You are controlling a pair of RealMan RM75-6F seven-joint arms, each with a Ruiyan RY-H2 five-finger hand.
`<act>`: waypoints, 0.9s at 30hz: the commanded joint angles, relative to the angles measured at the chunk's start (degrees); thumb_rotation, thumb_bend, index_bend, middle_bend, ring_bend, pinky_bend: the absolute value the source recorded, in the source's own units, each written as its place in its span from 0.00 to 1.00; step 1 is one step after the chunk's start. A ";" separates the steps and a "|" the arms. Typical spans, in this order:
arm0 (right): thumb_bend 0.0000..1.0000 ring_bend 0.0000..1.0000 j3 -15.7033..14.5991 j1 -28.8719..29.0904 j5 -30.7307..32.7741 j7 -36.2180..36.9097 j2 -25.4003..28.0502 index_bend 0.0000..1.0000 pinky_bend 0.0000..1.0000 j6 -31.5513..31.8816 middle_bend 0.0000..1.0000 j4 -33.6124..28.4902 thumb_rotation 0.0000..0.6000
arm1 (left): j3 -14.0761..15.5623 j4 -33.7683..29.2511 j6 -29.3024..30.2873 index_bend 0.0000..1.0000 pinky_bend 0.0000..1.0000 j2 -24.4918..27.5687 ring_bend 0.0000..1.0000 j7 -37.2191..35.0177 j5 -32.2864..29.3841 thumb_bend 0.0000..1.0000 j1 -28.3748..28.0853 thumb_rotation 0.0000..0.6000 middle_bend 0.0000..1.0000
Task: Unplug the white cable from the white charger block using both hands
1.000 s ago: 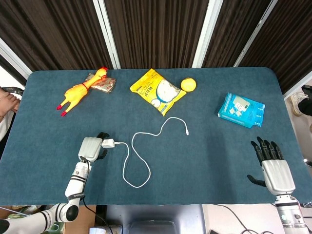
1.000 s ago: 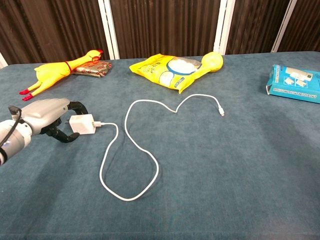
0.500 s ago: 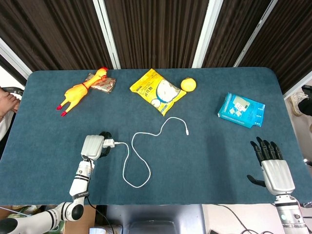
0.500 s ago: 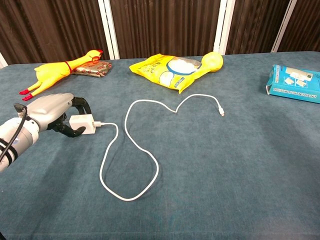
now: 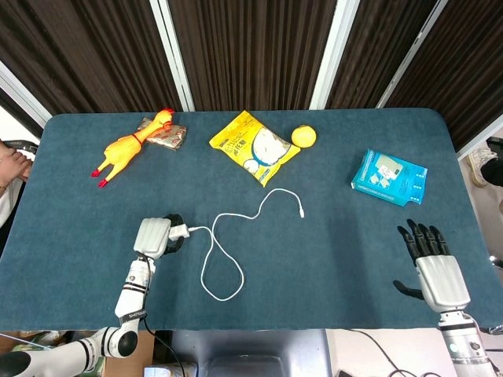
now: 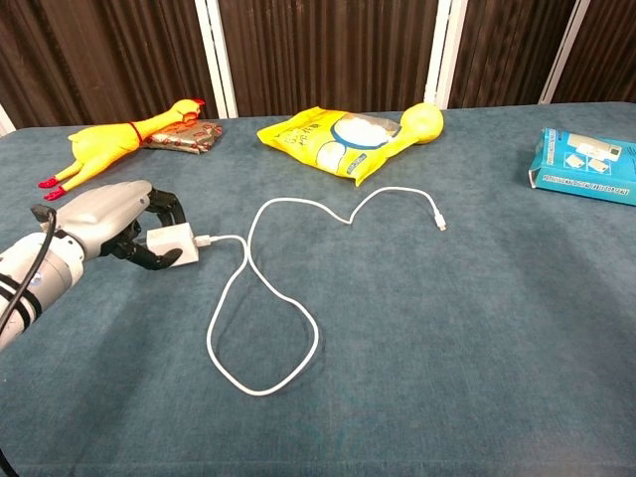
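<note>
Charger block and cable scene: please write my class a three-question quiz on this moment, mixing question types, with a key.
1. True or false: the white cable is plugged into the white charger block.
2. Which hand grips the charger block? A. left hand B. right hand C. both
3. Fill in: the cable's free end lies on the table nearest the yellow ____.

Key: 1. True; the plug sits in the block. 2. A; the right hand is spread open, apart, near the table's front right edge. 3. Snack bag.
</note>
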 commanded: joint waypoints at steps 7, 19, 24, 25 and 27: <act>0.24 0.00 4.93 9.26 -3.69 2.27 -4.45 0.21 0.00 -5.90 0.00 -0.85 1.00 | 0.27 -13.77 3.10 0.77 1.00 6.58 1.00 -2.94 3.80 0.54 1.35 1.00 0.81; 0.32 0.00 16.76 28.18 13.50 -4.20 -22.20 0.47 0.00 -22.15 0.05 0.70 1.00 | 1.85 -24.41 4.35 0.77 1.00 9.53 1.00 2.95 4.45 0.57 1.31 1.00 0.82; 0.35 0.00 17.94 32.56 16.01 -5.53 -30.92 0.53 0.00 -21.35 0.08 4.93 1.00 | 1.73 -25.83 5.42 0.77 1.00 10.22 1.00 3.48 4.79 0.57 1.45 1.00 0.82; 0.35 0.00 18.04 33.46 17.09 -6.32 -32.29 0.54 0.00 -21.64 0.08 5.54 1.00 | 1.71 -25.99 5.54 0.77 1.00 10.29 1.00 3.49 4.79 0.57 1.45 1.00 0.82; 0.35 0.00 18.19 34.67 18.82 -7.28 -34.01 0.55 0.00 -22.16 0.09 6.03 1.00 | 1.66 -26.15 5.61 0.77 1.00 10.36 1.00 3.59 4.74 0.57 1.38 1.00 0.83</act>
